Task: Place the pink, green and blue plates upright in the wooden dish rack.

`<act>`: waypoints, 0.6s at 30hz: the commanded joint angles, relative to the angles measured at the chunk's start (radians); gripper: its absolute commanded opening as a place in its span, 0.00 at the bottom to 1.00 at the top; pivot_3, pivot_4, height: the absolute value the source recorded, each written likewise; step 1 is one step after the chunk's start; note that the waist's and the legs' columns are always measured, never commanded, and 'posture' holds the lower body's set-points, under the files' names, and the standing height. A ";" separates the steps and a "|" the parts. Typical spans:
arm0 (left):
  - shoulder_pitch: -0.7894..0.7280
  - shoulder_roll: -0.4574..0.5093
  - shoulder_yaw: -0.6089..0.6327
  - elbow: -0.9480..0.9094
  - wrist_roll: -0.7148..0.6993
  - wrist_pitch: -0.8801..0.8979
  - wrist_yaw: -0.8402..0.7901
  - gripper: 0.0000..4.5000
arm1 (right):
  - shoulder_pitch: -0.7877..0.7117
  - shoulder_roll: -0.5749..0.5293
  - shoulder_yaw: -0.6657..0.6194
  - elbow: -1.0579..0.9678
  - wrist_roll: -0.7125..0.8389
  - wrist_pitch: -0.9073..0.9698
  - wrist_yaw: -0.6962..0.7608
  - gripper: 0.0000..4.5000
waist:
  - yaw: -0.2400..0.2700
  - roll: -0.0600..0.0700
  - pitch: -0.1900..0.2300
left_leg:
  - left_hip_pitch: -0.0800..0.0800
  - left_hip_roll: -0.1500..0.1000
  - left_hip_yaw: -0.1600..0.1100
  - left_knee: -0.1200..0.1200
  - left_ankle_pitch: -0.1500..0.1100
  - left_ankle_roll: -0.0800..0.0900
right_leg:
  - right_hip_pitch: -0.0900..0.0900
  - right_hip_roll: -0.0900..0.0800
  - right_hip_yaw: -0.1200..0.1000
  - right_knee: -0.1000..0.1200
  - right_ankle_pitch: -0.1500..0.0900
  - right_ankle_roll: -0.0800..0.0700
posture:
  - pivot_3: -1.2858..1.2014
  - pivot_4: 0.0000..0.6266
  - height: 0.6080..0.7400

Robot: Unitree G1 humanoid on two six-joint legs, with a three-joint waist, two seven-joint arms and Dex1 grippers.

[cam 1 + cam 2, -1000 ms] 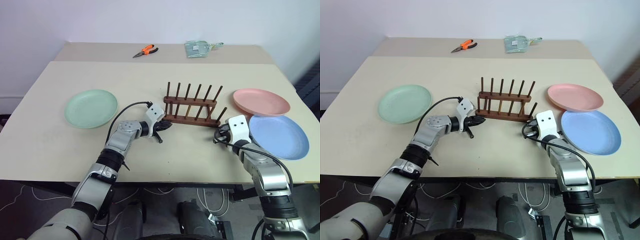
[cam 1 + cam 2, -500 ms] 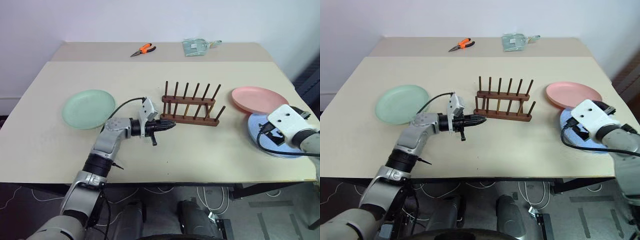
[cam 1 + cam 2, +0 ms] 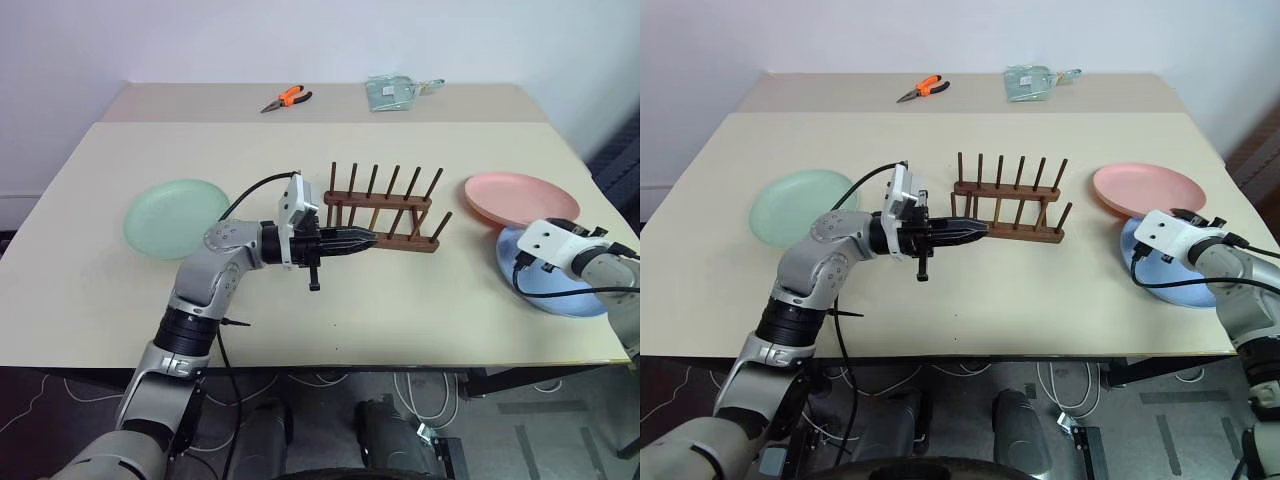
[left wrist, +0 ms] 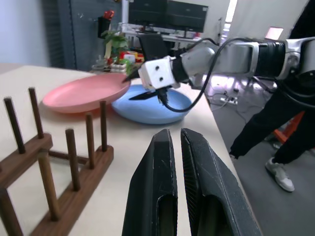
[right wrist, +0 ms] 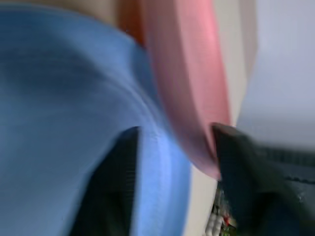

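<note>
The wooden dish rack (image 3: 385, 215) stands empty at mid-table. A green plate (image 3: 175, 215) lies flat to its left. The pink plate (image 3: 520, 198) lies flat to the rack's right, and the blue plate (image 3: 565, 292) sits just in front of it, rims meeting. My left gripper (image 3: 370, 238) is shut on nothing, held level well above the table and pointing right along the rack's front rail. My right gripper (image 4: 130, 87) hovers over the blue plate's far rim beside the pink plate. Its fingers (image 5: 118, 182) are apart, with the pink rim (image 5: 165, 187) between them.
Orange-handled pliers (image 3: 288, 99) and a clear packet (image 3: 395, 95) lie on the far table. The table's front edge (image 3: 330, 362) runs close below both arms. A person in dark clothes (image 4: 275, 132) stands beyond the table's right end.
My left gripper rose and swung to point right along the rack's front, staying shut. My right arm swept right from beside the rack to the blue plate's rim.
</note>
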 commanded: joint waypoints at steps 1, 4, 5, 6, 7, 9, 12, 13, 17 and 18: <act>0.012 0.008 0.003 -0.013 0.016 -0.026 0.033 0.06 | -0.023 0.000 -0.019 0.029 -0.016 -0.066 -0.038 0.01 | 0.001 0.000 0.000 | 0.000 0.000 0.000 0.000 0.000 0.000 | 0.000 0.000 0.000 0.000 0.000 0.000 | 0.52 0.24 0.94; -0.010 -0.005 0.011 0.095 0.104 -0.090 0.142 0.06 | -0.005 -0.019 -0.040 -0.021 -0.059 -0.099 -0.125 0.01 | 0.001 0.000 0.000 | 0.000 0.000 0.000 0.000 0.000 0.000 | 0.000 0.000 0.000 0.000 0.000 0.000 | 0.52 0.24 0.94; -0.023 -0.016 0.021 0.141 0.151 -0.170 0.202 0.06 | 0.010 -0.033 -0.054 -0.058 -0.080 -0.105 -0.155 0.01 | 0.001 0.000 0.000 | 0.000 0.000 0.000 0.001 0.000 0.000 | 0.000 0.000 0.000 0.001 0.000 0.000 | 0.52 0.24 0.94; -0.041 -0.026 0.034 0.182 0.177 -0.206 0.251 0.06 | 0.025 -0.039 -0.073 -0.096 -0.083 -0.104 -0.169 0.01 | 0.002 0.001 0.000 | 0.000 0.000 0.000 0.000 0.000 0.000 | 0.000 0.000 0.000 0.001 0.000 0.000 | 0.52 0.24 0.94; -0.059 -0.037 0.056 0.218 0.178 -0.225 0.282 0.06 | 0.046 -0.041 -0.106 -0.158 -0.073 -0.086 -0.170 0.01 | 0.003 0.001 0.000 | 0.000 0.000 0.000 0.000 0.000 0.000 | 0.000 0.000 0.000 0.001 0.000 0.000 | 0.52 0.24 0.94; -0.089 -0.041 0.090 0.280 0.185 -0.287 0.315 0.06 | 0.094 -0.035 -0.182 -0.295 -0.036 -0.041 -0.147 0.01 | 0.003 0.000 0.000 | 0.000 0.000 0.000 0.000 0.000 0.000 | -0.001 0.000 0.001 0.001 0.000 0.000 | 0.52 0.24 0.94; -0.128 -0.033 0.134 0.359 0.186 -0.362 0.343 0.06 | 0.154 0.029 -0.316 -0.531 0.133 0.059 -0.050 0.01 | 0.004 0.000 0.000 | 0.000 0.000 -0.001 -0.001 0.000 0.000 | -0.001 0.000 0.001 0.001 0.000 0.002 | 0.52 0.24 0.94; -0.131 -0.017 0.130 0.374 0.196 -0.393 0.322 0.06 | 0.162 0.069 -0.359 -0.630 0.249 0.124 -0.003 0.01 | 0.002 0.000 0.001 | 0.000 0.000 -0.001 -0.001 0.000 0.000 | -0.001 0.001 0.000 0.001 0.002 0.004 | 0.52 0.24 0.94; -0.106 0.053 0.102 0.389 0.184 -0.416 0.172 0.06 | 0.163 0.199 -0.484 -0.963 0.779 0.457 0.119 0.01 | 0.001 0.000 0.001 | 0.001 0.000 -0.002 -0.001 0.000 0.000 | 0.001 0.001 0.000 0.001 0.002 0.004 | 0.52 0.24 0.94; -0.094 0.071 0.095 0.383 0.176 -0.416 0.128 0.06 | 0.159 0.220 -0.506 -1.023 0.912 0.522 0.126 0.01 | 0.002 0.000 0.001 | 0.001 0.000 -0.003 -0.001 0.000 0.000 | 0.001 0.001 0.000 0.001 0.002 0.004 | 0.52 0.24 0.94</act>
